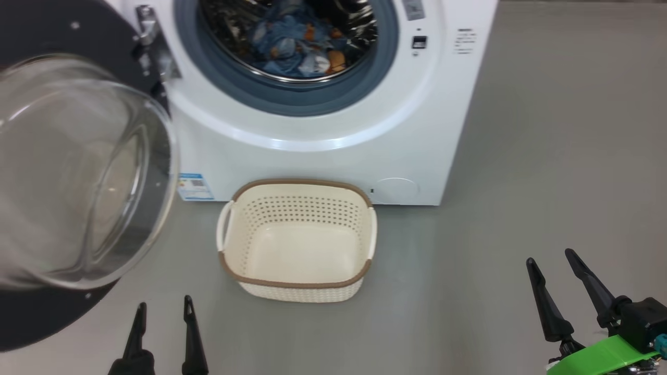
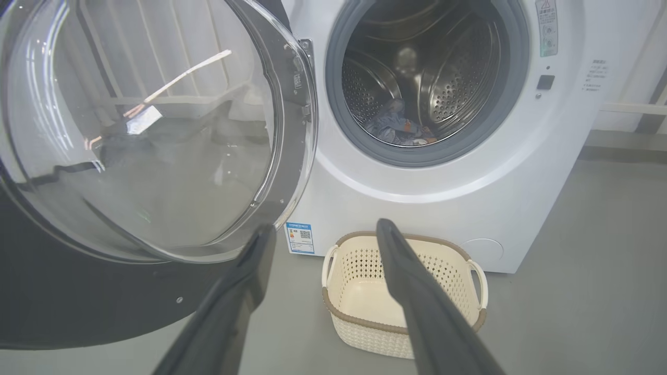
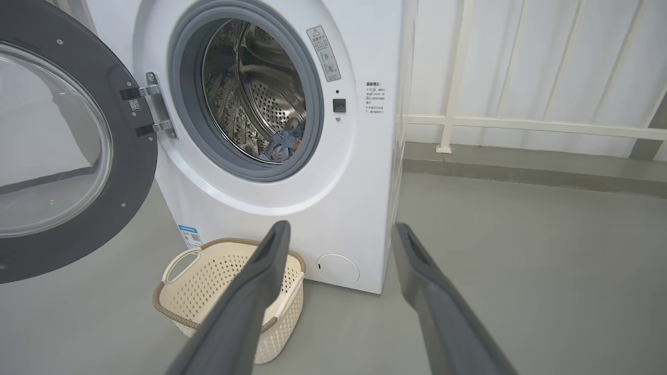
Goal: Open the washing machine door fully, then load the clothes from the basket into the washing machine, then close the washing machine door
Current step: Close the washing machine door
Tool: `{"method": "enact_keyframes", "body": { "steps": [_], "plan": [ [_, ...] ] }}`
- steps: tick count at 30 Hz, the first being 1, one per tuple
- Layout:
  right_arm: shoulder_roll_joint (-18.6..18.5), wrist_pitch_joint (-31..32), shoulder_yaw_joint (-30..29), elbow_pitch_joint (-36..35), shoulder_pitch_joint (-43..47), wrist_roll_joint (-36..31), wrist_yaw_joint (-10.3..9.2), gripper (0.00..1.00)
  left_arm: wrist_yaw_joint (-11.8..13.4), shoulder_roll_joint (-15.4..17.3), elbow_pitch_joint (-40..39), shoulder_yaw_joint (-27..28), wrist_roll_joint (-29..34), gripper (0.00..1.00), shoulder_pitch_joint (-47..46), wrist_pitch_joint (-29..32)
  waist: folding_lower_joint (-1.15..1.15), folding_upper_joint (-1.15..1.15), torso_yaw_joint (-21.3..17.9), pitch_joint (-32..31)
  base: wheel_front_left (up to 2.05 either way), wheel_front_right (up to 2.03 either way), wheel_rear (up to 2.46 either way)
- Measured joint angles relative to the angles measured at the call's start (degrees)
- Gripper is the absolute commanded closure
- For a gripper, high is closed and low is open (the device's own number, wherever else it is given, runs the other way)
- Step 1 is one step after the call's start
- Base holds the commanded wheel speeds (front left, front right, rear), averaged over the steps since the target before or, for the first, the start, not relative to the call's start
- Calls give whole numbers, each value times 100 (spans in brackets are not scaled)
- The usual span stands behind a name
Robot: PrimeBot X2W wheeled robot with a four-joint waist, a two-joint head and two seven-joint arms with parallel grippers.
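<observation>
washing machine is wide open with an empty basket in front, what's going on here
A two-armed robot is doing a laundry load. The washing machine door stands swung open on the left, and the blue printed clothes lie inside the washing machine. The basket sits empty on the floor just in front of it. Nothing is being handled: the left gripper and the right gripper are both open, empty and clear of everything. Closing the door is not yet done.
</observation>
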Motion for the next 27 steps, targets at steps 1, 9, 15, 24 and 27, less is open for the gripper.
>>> {"method": "enact_keyframes", "body": {
  "steps": [1,9,15,24,27],
  "plan": [
    [-15,0,22,0,-8,-3,0,0,0,0,-13,22,20,0,1,0,0,0,78,-4,0,0,0],
    [-20,0,162,-14,-21,-13,0,0,-9,0,-111,198,31,0,6,0,0,0,740,-64,0,0,0],
    [-40,0,170,-21,-21,-14,0,0,-8,0,-172,241,27,0,8,0,0,0,1240,-98,0,0,0],
    [-86,0,138,-49,-21,-14,0,0,0,-1,-229,235,14,0,9,0,0,0,1855,-92,0,0,0],
    [-98,0,148,-59,-21,-14,0,0,10,-1,-234,231,9,0,12,0,0,0,2058,-79,0,0,0]
  ]
}}
